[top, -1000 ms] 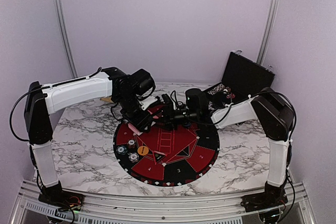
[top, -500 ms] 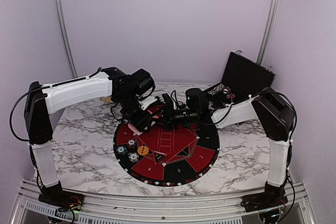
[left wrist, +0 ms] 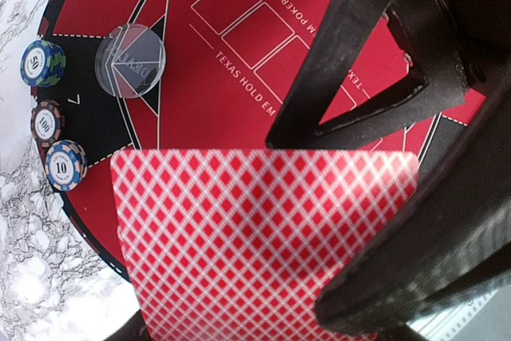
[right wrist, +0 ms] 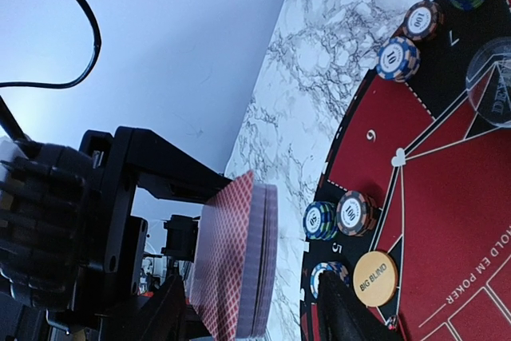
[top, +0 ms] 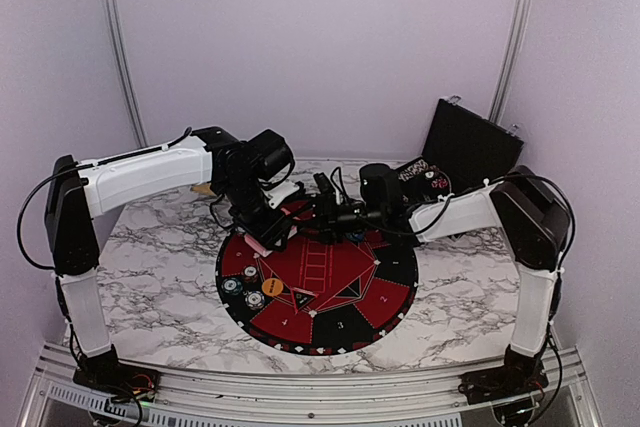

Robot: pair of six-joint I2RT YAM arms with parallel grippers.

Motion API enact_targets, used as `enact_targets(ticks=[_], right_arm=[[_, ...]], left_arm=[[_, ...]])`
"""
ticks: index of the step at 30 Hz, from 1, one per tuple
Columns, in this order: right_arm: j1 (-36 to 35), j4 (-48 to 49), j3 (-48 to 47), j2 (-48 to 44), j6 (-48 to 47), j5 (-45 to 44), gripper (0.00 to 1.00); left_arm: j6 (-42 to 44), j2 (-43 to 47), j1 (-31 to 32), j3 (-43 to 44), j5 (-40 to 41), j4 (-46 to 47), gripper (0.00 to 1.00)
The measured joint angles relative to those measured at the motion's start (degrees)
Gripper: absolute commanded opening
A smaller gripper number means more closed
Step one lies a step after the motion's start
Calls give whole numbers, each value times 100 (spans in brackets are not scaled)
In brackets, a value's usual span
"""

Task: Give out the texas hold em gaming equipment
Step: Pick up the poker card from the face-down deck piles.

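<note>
So the left gripper (top: pixel 265 232) has its jaws clamped on the deck of cards (left wrist: pixel 263 237), up over the upper-left rim of the round red-and-black mat (top: pixel 385 277) in the overhead view. In the left wrist view the pink-red diamond back faces the camera and fills the lower middle of the frame. Its top edge runs level across the picture, but the bottom is cut off, so I can't tell the long axis from there. The right wrist view shows the deck nearly edge-on at lower centre. It stands on end, with the long side running up-down in the frame and leaning a bit right at the top, and the patterned back is turned toward the left of the frame.

The right gripper (top: pixel 328 215) sits just right of the left one, mid-frame in the overhead shot, pointing left toward the deck. Its fingers (right wrist: pixel 339 309) are dark blurs at the bottom of its own view, spread apart with nothing pinched between them.

Three stacks of poker chips (left wrist: pixel 48 121) lie in a column along the left edge of the left wrist view, on the mat's rim. A clear disc (left wrist: pixel 130 60) sits just right of the top one. An orange disc (right wrist: pixel 375 279) reading BIG BLIND is at the lower right of the right wrist view, near three more stacks of chips. The black case (top: pixel 470 147) stands open at the upper right of the overhead view, on the marble table (top: pixel 160 277).
</note>
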State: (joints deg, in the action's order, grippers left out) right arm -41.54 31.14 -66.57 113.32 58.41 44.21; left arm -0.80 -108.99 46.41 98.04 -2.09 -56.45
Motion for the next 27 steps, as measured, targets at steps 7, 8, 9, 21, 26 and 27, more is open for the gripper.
enact_targets(ticks=[7,8,9,21,26,27], right_arm=[[83,-4,133,-107,-2,-42,49],[94,-2,149,-118,-4,-50,49],[103,-7,168,-129,-4,-66,48],[125,-9,219,-192,-17,-111,34],[125,-9,297,-223,2,-120,30],[125,-7,313,-234,4,-122,30]], left_arm=[[0,0,-2,-20,-2,48,36],[0,0,-2,-31,-2,52,36],[0,0,-2,-44,-2,63,36],[0,0,-15,-79,0,72,36],[0,0,-52,-79,2,74,36],[0,0,-57,-79,2,72,36]])
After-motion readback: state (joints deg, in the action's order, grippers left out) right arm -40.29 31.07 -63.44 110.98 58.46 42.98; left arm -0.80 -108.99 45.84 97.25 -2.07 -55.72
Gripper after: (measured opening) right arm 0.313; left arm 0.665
